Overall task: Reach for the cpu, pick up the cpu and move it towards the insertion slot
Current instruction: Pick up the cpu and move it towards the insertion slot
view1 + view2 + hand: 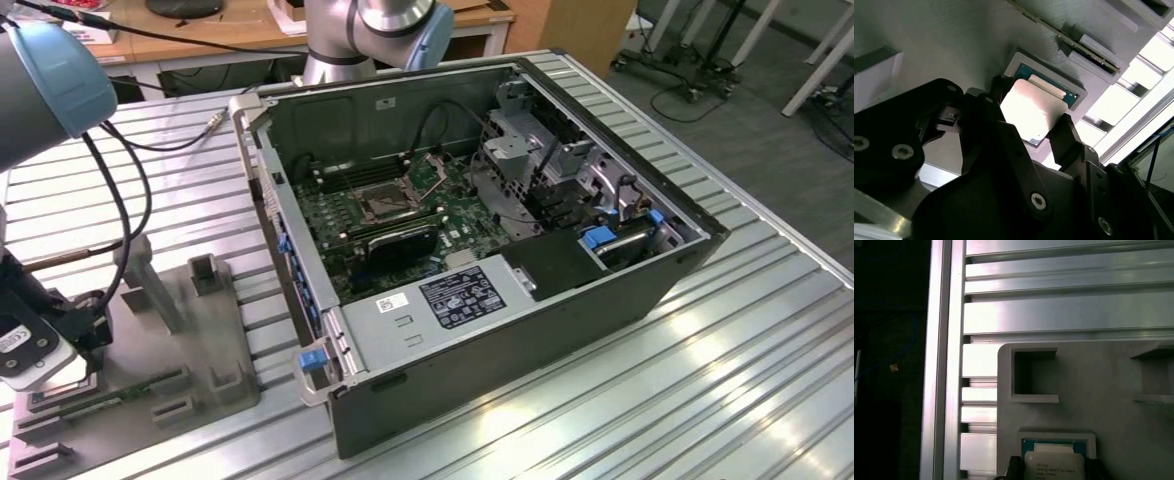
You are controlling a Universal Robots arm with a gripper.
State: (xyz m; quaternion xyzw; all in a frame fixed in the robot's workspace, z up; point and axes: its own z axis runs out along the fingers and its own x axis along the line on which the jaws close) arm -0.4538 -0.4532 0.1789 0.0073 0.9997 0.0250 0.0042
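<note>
Cpu is lying flat in the recess of the grey fixture, directly between the spread fingers of the gripper. Judged thin, light, stiff and fragile, it is calling for a gentle pinch on opposite edges.

End effector points downward, fingers spread apart.

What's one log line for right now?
gripper: straddling silvery square cpu | cpu: seated in recess of grey plastic fixture | metal-framed insertion slot: apart
</note>
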